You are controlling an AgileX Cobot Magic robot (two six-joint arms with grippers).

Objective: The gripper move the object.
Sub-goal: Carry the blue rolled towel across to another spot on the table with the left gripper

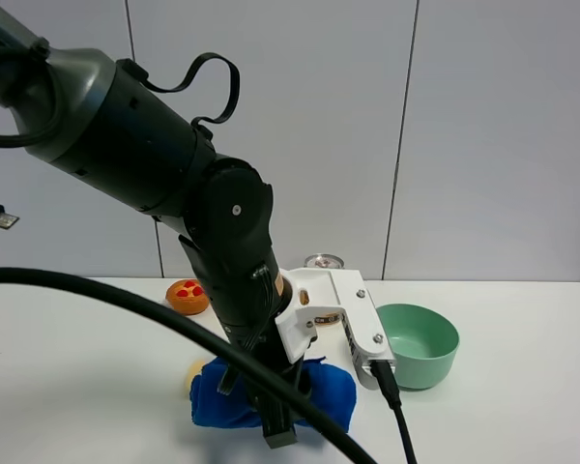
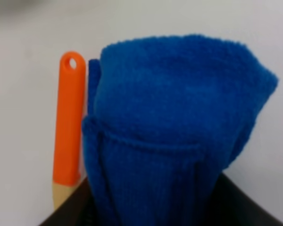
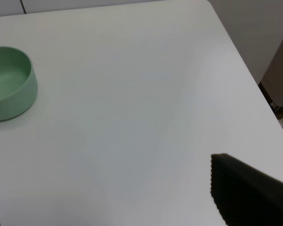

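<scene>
The bright-blue cloth bundle (image 1: 324, 391) is held just above the white table (image 1: 77, 387), left of the green bowl (image 1: 418, 343). My left gripper (image 1: 278, 430), at the end of the thick black arm with the white bracket (image 1: 340, 314), pinches the bundle's middle. In the left wrist view the cloth (image 2: 174, 122) fills the space between the dark jaws of the left gripper (image 2: 155, 214). My right gripper (image 3: 104, 193) is open and empty over bare table; it does not show in the exterior view.
The spatula's orange handle (image 2: 68, 122) lies right beside the cloth; its beige end (image 1: 195, 372) shows at the bundle's left. An orange tart-like item (image 1: 187, 295) and a small metal object (image 1: 324, 261) sit farther back. The bowl (image 3: 9, 84) shows in the right wrist view, as does the table edge (image 3: 240, 61).
</scene>
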